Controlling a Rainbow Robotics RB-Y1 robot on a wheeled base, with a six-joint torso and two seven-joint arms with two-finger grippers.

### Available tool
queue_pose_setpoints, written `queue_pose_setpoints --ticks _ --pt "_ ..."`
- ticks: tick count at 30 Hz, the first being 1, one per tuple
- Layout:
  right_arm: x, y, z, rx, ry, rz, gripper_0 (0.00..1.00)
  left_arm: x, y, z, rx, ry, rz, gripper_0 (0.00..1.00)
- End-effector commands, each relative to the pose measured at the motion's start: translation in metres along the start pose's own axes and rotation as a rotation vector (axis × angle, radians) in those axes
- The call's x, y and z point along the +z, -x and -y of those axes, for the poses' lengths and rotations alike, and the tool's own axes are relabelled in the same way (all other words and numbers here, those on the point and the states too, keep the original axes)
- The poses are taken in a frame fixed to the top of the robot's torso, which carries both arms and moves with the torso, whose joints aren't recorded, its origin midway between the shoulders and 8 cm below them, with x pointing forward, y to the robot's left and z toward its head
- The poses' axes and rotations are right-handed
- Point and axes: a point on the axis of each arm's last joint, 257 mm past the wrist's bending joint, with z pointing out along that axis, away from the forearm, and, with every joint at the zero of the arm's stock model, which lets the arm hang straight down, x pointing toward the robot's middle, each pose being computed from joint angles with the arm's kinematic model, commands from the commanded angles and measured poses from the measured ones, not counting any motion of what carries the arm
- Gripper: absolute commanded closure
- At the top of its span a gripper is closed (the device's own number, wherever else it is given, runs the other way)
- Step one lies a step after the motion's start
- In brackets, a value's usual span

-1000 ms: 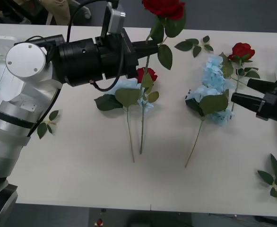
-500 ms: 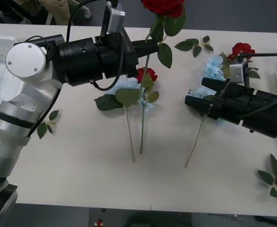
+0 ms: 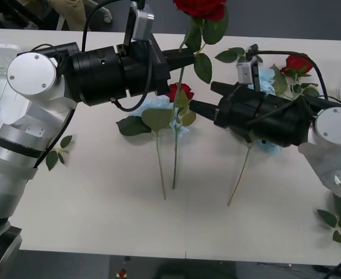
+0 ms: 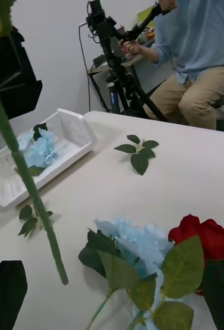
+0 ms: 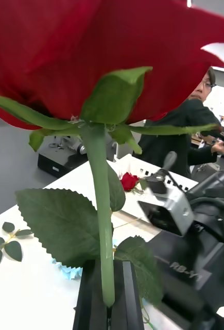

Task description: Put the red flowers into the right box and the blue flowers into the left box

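**Front view: left arm holds a rose up, right arm reaching for the handover**

Front view, upper middle of the frame: my left end effector (image 3: 185, 58) is clamped on the stem of a red rose (image 3: 201, 8), gripping just under the bloom so the stem hangs straight down above the worktop (image 3: 100, 197). In the left wrist view the fingers (image 5: 93, 299) are closed flat against the stem.

My right end effector (image 3: 201, 97) sits at centre frame, fingers spread apart with nothing between them, tips close beside the hanging stem.

Below them, two blue flowers (image 3: 153, 107) and (image 3: 262, 93) lie on the worktop, with a second rose (image 3: 181, 91) at the first cluster and a third (image 3: 298, 61) at upper right. The left box (image 4: 24, 170) already holds one blue flower (image 4: 39, 149); the right box I can barely make out at the right edge.

My judgement on handling: the rose is very light, the wire stem fairly stiff but thin and smooth, so it may twist or slip in a loose pinch. I would take it mid-stem on a bare stretch between leaves, squarely, and avoid crushing the soft bloom.
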Motion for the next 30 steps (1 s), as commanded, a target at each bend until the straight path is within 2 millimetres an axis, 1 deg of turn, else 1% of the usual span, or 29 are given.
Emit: queue_pose_setpoints --ticks 1,7,10,15,17,19,20,22,23,25,26,30 --pt "0.021 0.018 -0.013 -0.068 0.038 0.03 0.0 0.001 0.019 0.007 0.055 -0.014 0.031 1.0" --pt "0.041 0.026 -0.031 -0.061 0.079 0.052 0.0 0.001 0.019 0.007 0.055 -0.014 0.031 1.0" --pt "0.053 0.021 -0.04 -0.065 0.104 0.032 0.0 0.001 0.019 0.007 0.055 -0.014 0.031 1.0" --pt "0.065 0.021 -0.05 -0.068 0.124 0.032 0.0 0.001 0.019 0.007 0.055 -0.014 0.031 1.0" --pt "0.067 0.02 -0.051 -0.062 0.126 0.031 0.08 0.001 0.019 0.007 0.055 -0.014 0.031 1.0" --pt "0.068 0.02 -0.052 -0.059 0.127 0.032 0.34 0.001 0.019 0.007 0.055 -0.014 0.031 1.0" --pt "0.068 0.02 -0.052 -0.059 0.127 0.032 0.39 0.001 0.019 0.007 0.055 -0.014 0.031 1.0" --pt "0.068 0.02 -0.052 -0.056 0.127 0.032 0.64 0.001 0.019 0.007 0.055 -0.014 0.031 1.0" --pt "0.068 0.02 -0.052 -0.055 0.127 0.032 0.7 0.001 0.019 0.007 0.055 -0.014 0.031 1.0" --pt "0.067 0.02 -0.051 -0.056 0.126 0.031 0.96 0.001 0.019 0.007 0.055 -0.014 0.031 1.0" --pt "0.067 0.02 -0.051 -0.054 0.126 0.031 1.0 0.001 0.019 0.007 0.055 -0.014 0.031 1.0" --pt "0.066 0.02 -0.049 -0.055 0.12 0.031 1.0 0.001 0.019 0.007 0.055 -0.014 0.031 1.0"
